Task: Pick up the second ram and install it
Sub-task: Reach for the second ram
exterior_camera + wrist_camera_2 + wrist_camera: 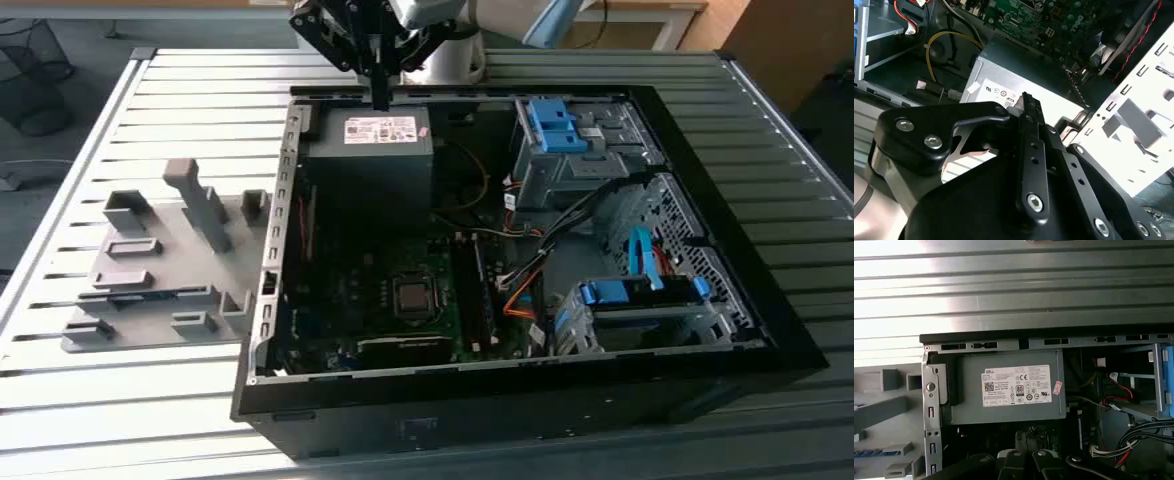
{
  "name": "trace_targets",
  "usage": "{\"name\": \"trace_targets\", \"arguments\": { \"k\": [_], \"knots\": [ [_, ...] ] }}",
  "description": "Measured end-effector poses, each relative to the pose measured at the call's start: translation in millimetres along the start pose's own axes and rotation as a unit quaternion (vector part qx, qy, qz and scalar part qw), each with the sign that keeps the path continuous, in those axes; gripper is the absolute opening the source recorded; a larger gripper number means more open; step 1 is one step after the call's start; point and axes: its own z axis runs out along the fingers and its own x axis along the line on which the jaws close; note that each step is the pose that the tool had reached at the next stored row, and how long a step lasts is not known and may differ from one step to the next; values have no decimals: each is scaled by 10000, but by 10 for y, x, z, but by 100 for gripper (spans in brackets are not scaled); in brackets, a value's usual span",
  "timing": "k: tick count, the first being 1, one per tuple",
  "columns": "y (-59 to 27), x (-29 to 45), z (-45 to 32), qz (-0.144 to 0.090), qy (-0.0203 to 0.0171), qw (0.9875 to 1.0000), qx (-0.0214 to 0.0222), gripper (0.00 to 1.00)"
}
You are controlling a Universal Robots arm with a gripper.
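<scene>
The slatted counter (134,400) carries an open computer case (534,425), and a grey holder (147,320) stands just beside it. Over the power supply (367,150) hangs the tool (380,95), with its fingers closed together on nothing. In the first wrist view the second ram (869,453) sits in the holder, and its long axis points toward the case.

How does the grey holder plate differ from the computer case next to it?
The grey holder plate is pale, low and flat with upright blocks; the computer case is black, far bigger and an open box full of parts. The plate lies at the exterior view's left of the case. Both rest on the slatted table.
</scene>
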Motion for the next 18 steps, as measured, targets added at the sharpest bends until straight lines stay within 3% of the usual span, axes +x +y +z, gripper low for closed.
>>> {"name": "trace_targets", "arguments": {
  "k": [18],
  "knots": [
    [-5, 68, -2, 0, 0, 10000, 0, 10]
  ]
}}
